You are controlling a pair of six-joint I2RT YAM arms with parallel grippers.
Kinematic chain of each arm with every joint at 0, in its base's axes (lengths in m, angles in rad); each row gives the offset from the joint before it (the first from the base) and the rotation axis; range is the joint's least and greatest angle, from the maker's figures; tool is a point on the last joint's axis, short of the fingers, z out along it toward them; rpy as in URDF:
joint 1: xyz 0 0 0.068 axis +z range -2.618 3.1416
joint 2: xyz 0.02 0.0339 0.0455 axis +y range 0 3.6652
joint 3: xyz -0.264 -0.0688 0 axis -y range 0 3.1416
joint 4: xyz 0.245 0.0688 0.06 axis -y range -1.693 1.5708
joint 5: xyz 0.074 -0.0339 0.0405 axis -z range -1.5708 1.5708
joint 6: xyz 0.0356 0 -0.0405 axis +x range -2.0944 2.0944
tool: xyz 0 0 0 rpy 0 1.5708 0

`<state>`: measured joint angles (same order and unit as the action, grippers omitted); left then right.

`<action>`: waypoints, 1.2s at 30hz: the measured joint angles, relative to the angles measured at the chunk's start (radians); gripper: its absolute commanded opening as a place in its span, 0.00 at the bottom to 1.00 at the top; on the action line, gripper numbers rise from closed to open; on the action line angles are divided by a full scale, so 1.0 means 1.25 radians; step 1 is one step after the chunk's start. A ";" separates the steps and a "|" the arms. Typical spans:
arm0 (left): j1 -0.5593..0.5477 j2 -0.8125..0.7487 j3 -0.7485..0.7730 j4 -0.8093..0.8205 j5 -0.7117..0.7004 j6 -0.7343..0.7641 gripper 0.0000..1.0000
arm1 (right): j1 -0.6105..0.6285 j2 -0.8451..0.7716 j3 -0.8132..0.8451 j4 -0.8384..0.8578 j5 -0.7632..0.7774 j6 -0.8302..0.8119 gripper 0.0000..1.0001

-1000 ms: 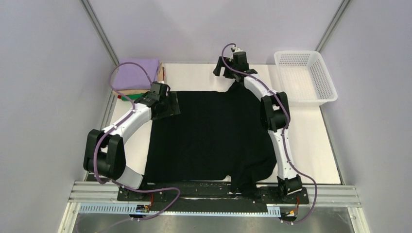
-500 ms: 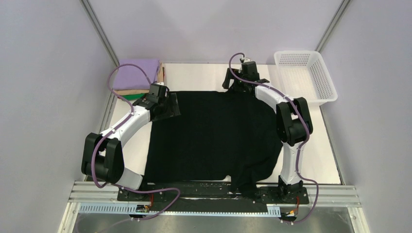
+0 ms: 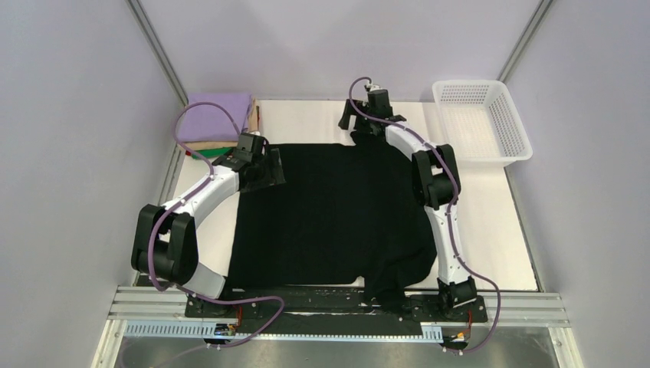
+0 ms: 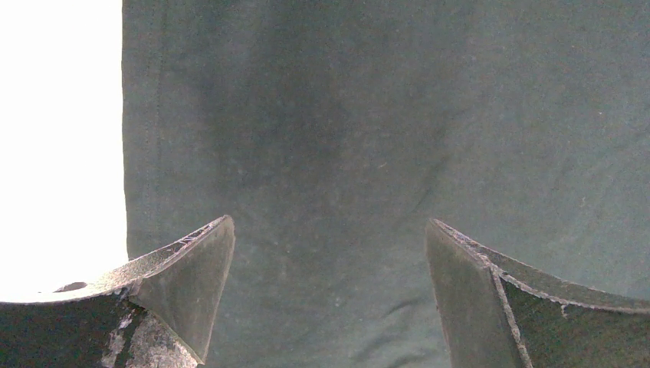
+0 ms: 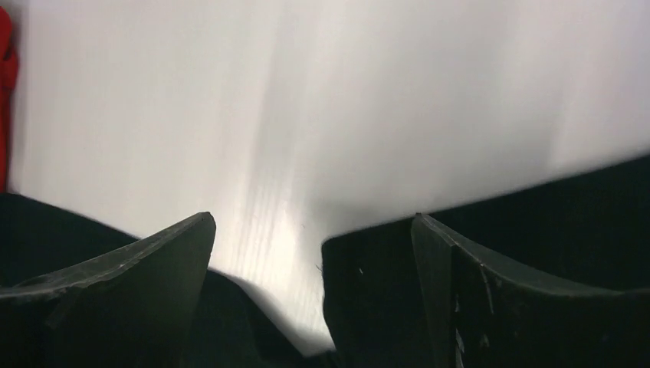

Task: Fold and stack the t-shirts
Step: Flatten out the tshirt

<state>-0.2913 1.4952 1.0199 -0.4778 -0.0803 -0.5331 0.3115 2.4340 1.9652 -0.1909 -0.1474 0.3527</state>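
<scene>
The large black t-shirt (image 3: 337,215) lies spread over the middle of the white table. My left gripper (image 3: 257,165) is open low over its far left part, with black cloth (image 4: 345,153) filling the view between the fingers. My right gripper (image 3: 366,126) is open at the shirt's far edge, where black cloth (image 5: 368,299) lies between the jaws against the white table. A folded stack sits at the far left corner: a lavender shirt (image 3: 218,116) on top, a tan one (image 3: 201,145) and a green edge (image 3: 211,154) below. A red strip (image 5: 6,100) shows at the right wrist view's left edge.
A white plastic mesh basket (image 3: 483,120) stands at the far right corner. Metal frame posts rise at both far corners. The shirt's lower right corner hangs over the near edge by the right arm's base (image 3: 452,295).
The right arm swung right and then back left along the shirt's far edge, its elbow folding back in. The left arm has barely moved.
</scene>
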 measured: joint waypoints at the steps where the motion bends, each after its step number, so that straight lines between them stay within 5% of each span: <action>1: 0.000 0.002 0.000 0.000 0.000 0.000 1.00 | 0.001 0.025 0.043 -0.001 -0.007 0.000 1.00; 6: 0.000 0.010 0.000 0.000 -0.003 0.000 1.00 | 0.011 0.072 0.136 -0.016 -0.022 0.001 1.00; 11: 0.000 0.011 0.001 -0.002 -0.003 0.000 1.00 | 0.017 0.035 0.092 -0.017 0.005 -0.018 1.00; 25: -0.033 0.052 0.020 -0.038 0.015 -0.020 1.00 | 0.012 -0.643 -0.658 -0.089 0.202 0.025 1.00; 36: -0.044 0.243 0.110 -0.027 0.035 -0.047 1.00 | -0.013 -0.544 -0.723 -0.172 0.199 0.062 1.00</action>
<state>-0.3466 1.7988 1.1568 -0.5110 -0.0360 -0.5915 0.2955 1.7546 1.0611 -0.4065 0.1013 0.4301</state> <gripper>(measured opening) 0.998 0.998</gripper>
